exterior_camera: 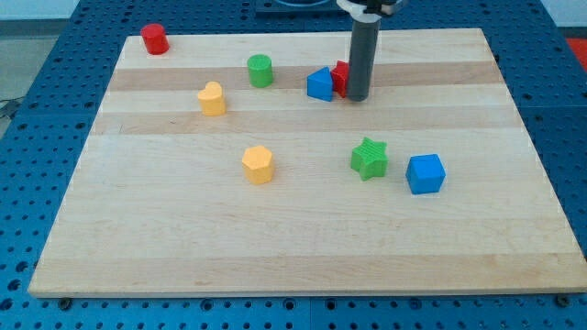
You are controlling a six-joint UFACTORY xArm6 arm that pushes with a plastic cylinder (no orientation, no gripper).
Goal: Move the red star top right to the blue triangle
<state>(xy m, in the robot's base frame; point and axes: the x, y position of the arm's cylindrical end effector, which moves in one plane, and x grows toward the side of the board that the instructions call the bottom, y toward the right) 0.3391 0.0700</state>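
Tip at red star, near the desk's top edge.
My tip (357, 97) touches the red star (340, 77) on its right side; the star, partly hidden by the rod, touches the blue triangle (319, 84) on its left. I run no gripper, only this rod, holding nothing.

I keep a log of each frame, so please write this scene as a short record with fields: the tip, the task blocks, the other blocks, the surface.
tip: my tip rests on the board, against the right side of the red star
red star: red star partly hidden behind the rod, touching the blue triangle's right side
blue triangle: blue triangle left of the rod
other blocks: red cylinder, green cylinder, two yellow blocks, green star, blue cube
surface: wooden board
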